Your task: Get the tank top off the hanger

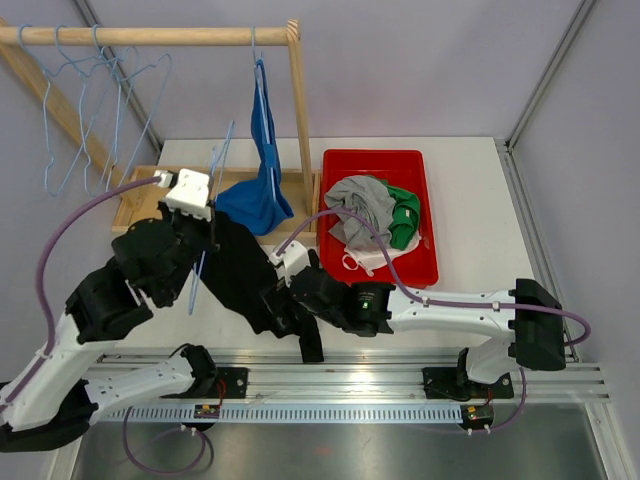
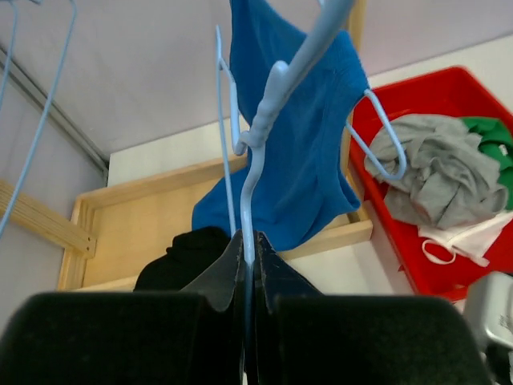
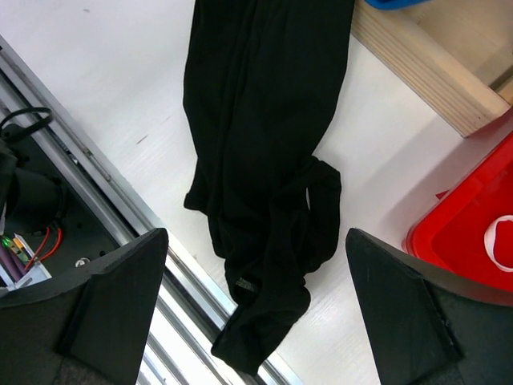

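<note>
Farther from the lens than the left one, the right gripper (image 3: 255,273) hangs with jaws wide open and empty over the black tank top (image 3: 256,120), which lies stretched on the white table (image 3: 104,88) in the lower middle of the overhead view, its end over the metal rail (image 3: 88,152). The left gripper (image 2: 248,269) is clamped on the light-blue hanger (image 2: 264,120), with the cloth's upper end well below it — whether a strap is hooked there I cannot tell. If so, lifting the hanger would drag the top — or it may slide off the near edge.
</note>
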Tool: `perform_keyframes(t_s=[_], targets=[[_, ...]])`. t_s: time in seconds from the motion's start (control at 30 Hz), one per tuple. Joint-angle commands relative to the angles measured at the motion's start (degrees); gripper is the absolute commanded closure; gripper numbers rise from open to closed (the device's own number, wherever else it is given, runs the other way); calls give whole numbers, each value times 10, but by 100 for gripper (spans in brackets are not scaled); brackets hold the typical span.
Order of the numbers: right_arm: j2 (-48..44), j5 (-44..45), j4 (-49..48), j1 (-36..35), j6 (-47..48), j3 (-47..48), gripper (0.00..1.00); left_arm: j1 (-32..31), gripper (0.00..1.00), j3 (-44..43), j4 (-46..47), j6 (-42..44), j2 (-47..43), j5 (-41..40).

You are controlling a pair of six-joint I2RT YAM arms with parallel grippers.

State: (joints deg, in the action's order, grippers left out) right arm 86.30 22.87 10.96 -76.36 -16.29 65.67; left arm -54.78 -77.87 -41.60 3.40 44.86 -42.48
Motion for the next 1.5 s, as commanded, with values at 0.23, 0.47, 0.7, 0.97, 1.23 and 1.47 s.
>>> perform_keyframes(t_s=[0.23, 0.47, 0.7, 0.97, 1.23, 1.47], targets=[[-57, 8, -28, 9, -5, -36, 1, 199, 100, -70, 58, -15, 83, 200], [-90, 9, -35, 16, -4, -60, 1, 382, 100, -175, 74, -54, 177, 386], [-129, 13, -33, 17, -7, -94, 0, 548, 100, -249, 102, -120, 274, 585], [-162, 24, -26, 22, -8, -119, 0, 597, 100, -311, 128, -137, 339, 638], [-155, 22, -29, 26, -14, -131, 1, 636, 100, -340, 153, -169, 367, 656], [-151, 21, -27, 27, -18, -134, 1, 667, 100, -348, 150, -181, 413, 673]])
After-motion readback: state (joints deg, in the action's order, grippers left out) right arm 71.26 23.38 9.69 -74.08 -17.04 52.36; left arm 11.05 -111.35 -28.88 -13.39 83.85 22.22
